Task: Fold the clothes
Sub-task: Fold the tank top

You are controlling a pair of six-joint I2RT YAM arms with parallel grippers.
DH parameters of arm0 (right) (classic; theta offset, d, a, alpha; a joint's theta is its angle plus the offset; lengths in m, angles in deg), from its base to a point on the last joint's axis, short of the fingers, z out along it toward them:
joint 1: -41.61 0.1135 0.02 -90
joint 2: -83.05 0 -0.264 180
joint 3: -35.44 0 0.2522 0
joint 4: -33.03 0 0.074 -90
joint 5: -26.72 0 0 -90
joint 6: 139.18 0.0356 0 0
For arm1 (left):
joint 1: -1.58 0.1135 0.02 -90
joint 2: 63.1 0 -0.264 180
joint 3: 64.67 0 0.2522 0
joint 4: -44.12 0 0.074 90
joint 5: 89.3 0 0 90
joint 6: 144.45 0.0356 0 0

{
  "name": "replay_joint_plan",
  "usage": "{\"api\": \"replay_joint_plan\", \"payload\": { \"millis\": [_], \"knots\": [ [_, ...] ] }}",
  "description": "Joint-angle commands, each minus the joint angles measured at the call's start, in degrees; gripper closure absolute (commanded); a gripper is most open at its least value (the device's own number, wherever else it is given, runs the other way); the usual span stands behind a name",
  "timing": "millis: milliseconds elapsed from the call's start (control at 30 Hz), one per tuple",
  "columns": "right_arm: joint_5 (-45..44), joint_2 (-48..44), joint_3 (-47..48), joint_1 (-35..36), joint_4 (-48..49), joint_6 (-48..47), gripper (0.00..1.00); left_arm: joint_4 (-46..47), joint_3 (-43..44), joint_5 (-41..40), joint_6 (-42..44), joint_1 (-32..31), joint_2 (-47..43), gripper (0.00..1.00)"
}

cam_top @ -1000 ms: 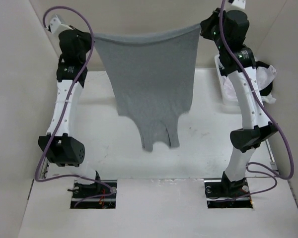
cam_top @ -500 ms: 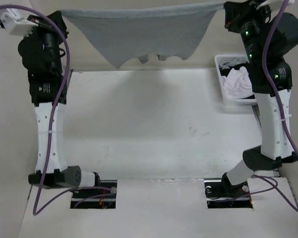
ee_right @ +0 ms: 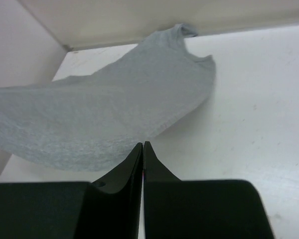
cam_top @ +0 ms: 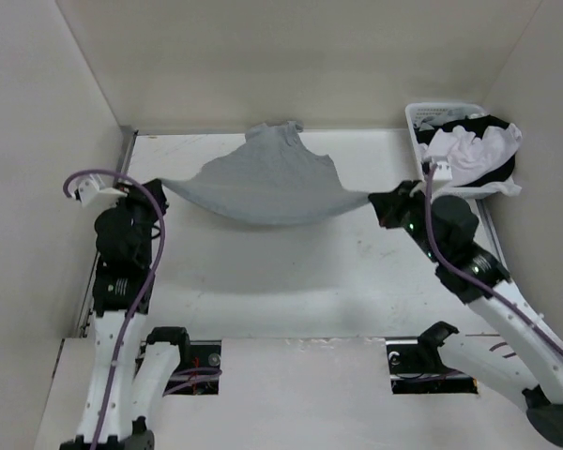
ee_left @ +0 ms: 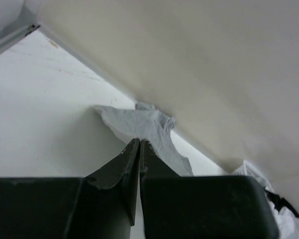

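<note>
Overhead view: grey tank top [cam_top: 267,183] spread across the upper middle of the frame, over the far half of the bench [cam_top: 291,281]. I have the left tool [cam_top: 158,186] pinched tight on one hem corner and the right tool [cam_top: 380,199] pinched tight on the other. The hem hangs between them in a shallow sag, with its shadow on the bench beneath. The strap end sits at top centre, by the back wall [cam_top: 291,66].

Left wrist view: fingers [ee_left: 122,162] pressed together, grey fabric running off from the tips. Right wrist view: the same, with fabric fanning out to the left.

White bin [cam_top: 415,122], upper right, holds a white garment [cam_top: 474,145] and a black garment [cam_top: 502,171].
</note>
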Motion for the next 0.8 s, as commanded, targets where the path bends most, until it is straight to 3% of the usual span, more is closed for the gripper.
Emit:
{"api": "replay_joint_plan", "payload": {
  "millis": [0,200,333,433,600,667,767],
  "knots": [
    [-4.64,-11.69,-5.46,5.70,3.76,6.44,0.97,-6.16,-2.28,-1.36,-0.08,-1.50,-10.22,0.99],
    [-11.24,-28.64,-15.50,17.39,-15.20,16.89,0.98,-29.18,-6.34,-3.47,1.51,-2.82,-26.49,0.99],
    [-11.16,-36.58,-18.66,26.71,-28.22,27.61,0.99,-42.98,-7.04,-4.44,-1.64,-5.10,-30.99,0.99],
    [-11.33,-35.37,-20.95,34.53,-33.25,34.64,0.99,-49.76,-4.59,-6.80,-5.43,-8.18,-32.92,0.99],
    [-16.77,-27.29,-23.42,46.23,-31.86,40.82,0.98,-57.07,-2.73,-9.19,-7.46,-8.80,-29.94,0.99],
    [-17.74,-23.07,-22.72,46.78,-29.49,39.86,0.98,-56.38,-3.52,-9.10,-8.07,-8.63,-28.71,0.99],
    [-17.14,-18.32,-22.19,41.17,-22.65,33.73,0.99,-51.56,-5.36,-9.10,-8.34,-8.27,-25.64,0.99]
  ]
}}
